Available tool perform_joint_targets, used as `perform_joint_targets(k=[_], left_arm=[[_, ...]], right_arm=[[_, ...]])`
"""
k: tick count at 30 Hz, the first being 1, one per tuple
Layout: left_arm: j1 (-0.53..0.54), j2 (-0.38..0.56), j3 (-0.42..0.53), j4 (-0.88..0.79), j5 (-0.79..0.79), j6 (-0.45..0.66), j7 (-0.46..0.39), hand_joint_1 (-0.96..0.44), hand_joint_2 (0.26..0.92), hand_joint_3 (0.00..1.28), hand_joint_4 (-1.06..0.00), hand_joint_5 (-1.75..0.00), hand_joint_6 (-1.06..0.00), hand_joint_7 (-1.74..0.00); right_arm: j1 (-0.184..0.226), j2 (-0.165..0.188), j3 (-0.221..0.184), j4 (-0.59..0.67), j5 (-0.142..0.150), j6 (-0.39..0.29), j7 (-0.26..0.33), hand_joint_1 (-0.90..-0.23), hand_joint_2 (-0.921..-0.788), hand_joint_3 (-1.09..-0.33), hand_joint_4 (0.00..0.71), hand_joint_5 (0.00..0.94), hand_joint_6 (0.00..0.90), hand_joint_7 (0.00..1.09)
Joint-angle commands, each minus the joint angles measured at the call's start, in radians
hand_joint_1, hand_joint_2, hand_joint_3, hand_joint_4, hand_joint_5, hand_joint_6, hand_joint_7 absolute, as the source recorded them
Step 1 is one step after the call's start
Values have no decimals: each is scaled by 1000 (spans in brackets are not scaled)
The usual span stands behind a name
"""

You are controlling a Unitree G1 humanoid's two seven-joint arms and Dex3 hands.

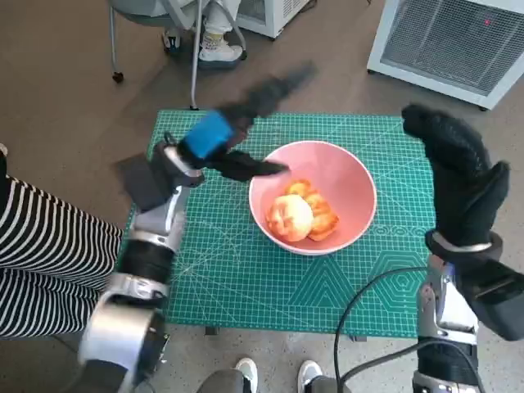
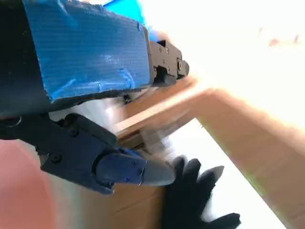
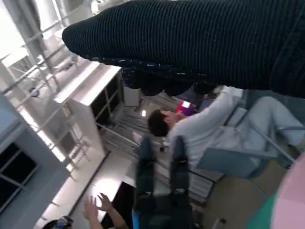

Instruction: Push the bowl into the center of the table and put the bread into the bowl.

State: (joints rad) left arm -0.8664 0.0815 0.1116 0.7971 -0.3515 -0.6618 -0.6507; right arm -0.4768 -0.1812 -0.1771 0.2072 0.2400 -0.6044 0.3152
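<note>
A pink bowl point(image 1: 360, 176) stands near the middle of the green cutting mat point(image 1: 237, 278). Golden bread point(image 1: 299, 214) lies inside it. My left hand point(image 1: 225, 139) hangs above the mat just left of the bowl, motion-blurred, its fingers spread and holding nothing. One finger reaches over the bowl's left rim. In the left wrist view the blue-taped left hand point(image 2: 90, 71) grips nothing. My gloved right hand point(image 1: 458, 176) is raised right of the bowl, flat and empty; the glove point(image 3: 190, 43) fills the right wrist view's top.
A white appliance point(image 1: 450, 41) stands beyond the table at the far right. A chair and a person's feet point(image 1: 217, 45) are behind the table. Striped legs point(image 1: 41, 254) sit at the left. A black cable point(image 1: 360, 311) hangs at the front. A seated person point(image 3: 200, 129) shows in the right wrist view.
</note>
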Motion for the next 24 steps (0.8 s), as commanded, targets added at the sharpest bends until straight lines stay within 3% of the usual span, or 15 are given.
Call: perform_joint_targets(k=[1, 6, 24], left_arm=[[49, -42, 19, -74, -29, 11, 16, -806, 921, 534, -101, -26, -40, -474], [78, -50, 17, -124, -15, 18, 31, -812, 921, 557, -101, -23, -6, -528], [114, -93, 17, -167, 6, -22, 63, -763, 921, 562, -62, -7, 1, -336]], right_arm=[[-9, -11, 1, -11, -25, 23, -23, -693, -921, -737, 163, 4, 69, 451], [-35, -12, 2, 3, -28, 19, -27, -688, -921, -738, 166, 5, 71, 450], [-96, -8, 16, 64, -41, -9, -30, -697, -921, -738, 171, 5, 81, 446]])
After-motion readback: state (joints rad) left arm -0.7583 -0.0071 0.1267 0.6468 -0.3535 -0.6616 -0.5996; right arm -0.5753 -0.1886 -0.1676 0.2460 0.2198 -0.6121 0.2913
